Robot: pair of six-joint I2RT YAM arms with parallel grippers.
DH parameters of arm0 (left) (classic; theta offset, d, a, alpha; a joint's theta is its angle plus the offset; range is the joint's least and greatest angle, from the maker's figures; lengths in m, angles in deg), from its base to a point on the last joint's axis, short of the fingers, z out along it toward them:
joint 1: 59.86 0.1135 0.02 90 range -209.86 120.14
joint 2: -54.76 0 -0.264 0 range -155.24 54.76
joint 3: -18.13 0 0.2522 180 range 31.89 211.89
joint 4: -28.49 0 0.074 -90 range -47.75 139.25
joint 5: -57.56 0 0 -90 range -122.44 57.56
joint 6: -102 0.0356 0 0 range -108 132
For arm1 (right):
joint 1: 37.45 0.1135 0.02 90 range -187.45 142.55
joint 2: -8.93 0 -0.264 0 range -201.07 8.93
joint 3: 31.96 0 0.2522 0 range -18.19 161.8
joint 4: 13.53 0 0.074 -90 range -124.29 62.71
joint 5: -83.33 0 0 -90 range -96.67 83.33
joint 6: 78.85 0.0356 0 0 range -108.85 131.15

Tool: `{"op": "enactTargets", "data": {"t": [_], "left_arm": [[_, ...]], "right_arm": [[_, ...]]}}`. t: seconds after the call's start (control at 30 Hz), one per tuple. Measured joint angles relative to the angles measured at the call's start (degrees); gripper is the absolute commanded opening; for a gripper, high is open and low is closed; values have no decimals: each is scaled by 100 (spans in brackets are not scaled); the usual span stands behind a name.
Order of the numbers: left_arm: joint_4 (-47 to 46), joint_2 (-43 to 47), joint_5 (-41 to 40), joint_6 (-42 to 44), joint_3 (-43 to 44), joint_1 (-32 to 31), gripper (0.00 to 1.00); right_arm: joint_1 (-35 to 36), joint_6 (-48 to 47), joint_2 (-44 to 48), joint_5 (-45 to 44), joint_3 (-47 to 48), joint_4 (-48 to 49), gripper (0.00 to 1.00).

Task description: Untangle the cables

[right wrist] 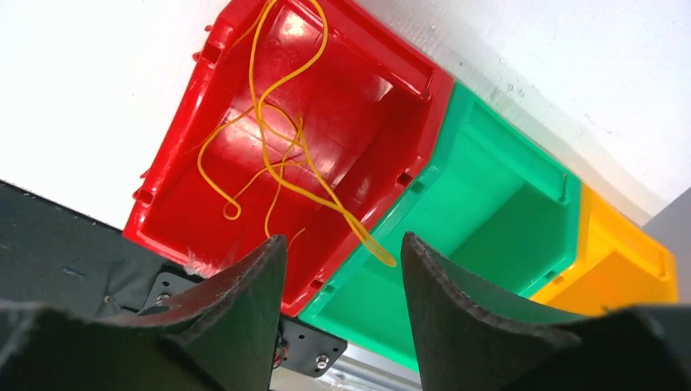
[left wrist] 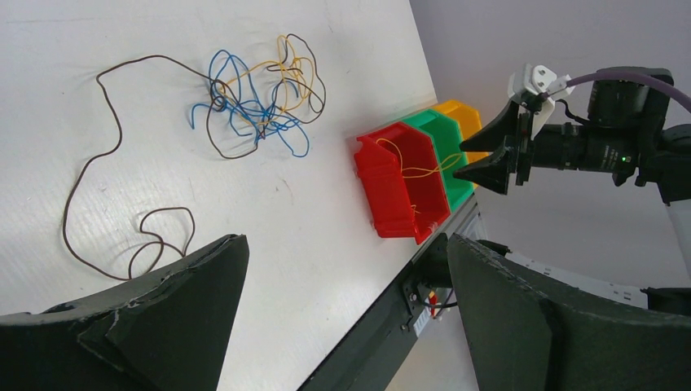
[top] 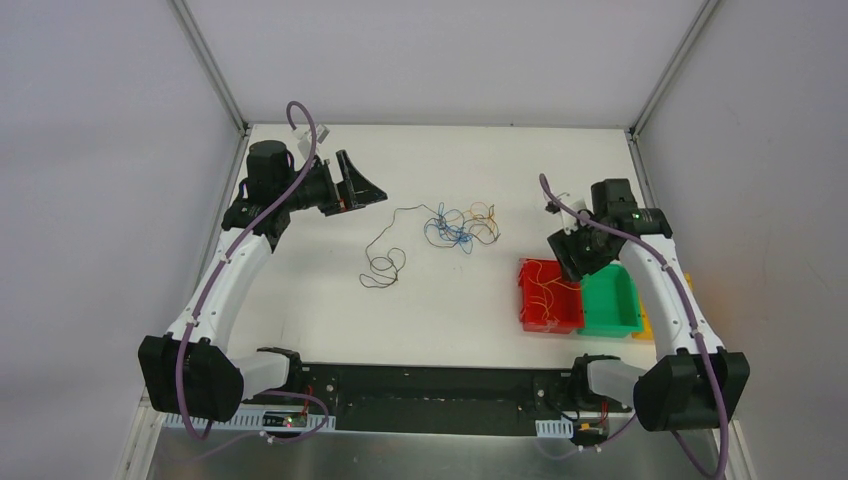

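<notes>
A tangle of thin blue, yellow-orange and black cables [top: 460, 228] lies mid-table, also in the left wrist view [left wrist: 261, 98]. A long dark cable [top: 384, 263] trails left from it in loose loops. A separate yellow-orange cable [right wrist: 269, 155] lies in the red bin [top: 528, 322], one loop end hanging over the rim toward the green bin [right wrist: 489, 204]. My right gripper [right wrist: 342, 238] is open and empty, hovering above those two bins [top: 572, 258]. My left gripper [top: 370, 185] is open and empty, held above the table left of the tangle [left wrist: 346, 240].
The red, green [top: 612, 325] and yellow [top: 645, 326] bins stand in a row at the near right edge. White walls and metal posts frame the table. The black mounting rail [top: 430, 385] runs along the near edge.
</notes>
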Motion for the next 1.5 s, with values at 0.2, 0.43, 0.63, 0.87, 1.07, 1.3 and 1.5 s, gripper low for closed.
{"op": "enactTargets", "data": {"t": [0.2,0.43,0.63,0.87,1.07,1.3,1.5], "left_arm": [[0,0,2,2,0,0,95],[0,-42,4,7,0,0,94],[131,-195,-7,133,-4,0,94],[741,-321,-162,555,-4,76,97],[1366,-658,-511,1073,-15,267,89],[1600,-1716,-713,1412,-175,289,93],[1624,-2538,-1147,1473,-225,138,88]], "right_arm": [[-11,-284,-166,94,-306,369,0],[295,-151,-267,474,-741,487,0],[708,105,-496,660,-1274,645,0],[717,190,-472,614,-1252,452,47],[706,374,-111,610,-186,343,71],[870,1062,-260,1274,769,673,80],[1239,1805,-815,1790,881,1408,80]]}}
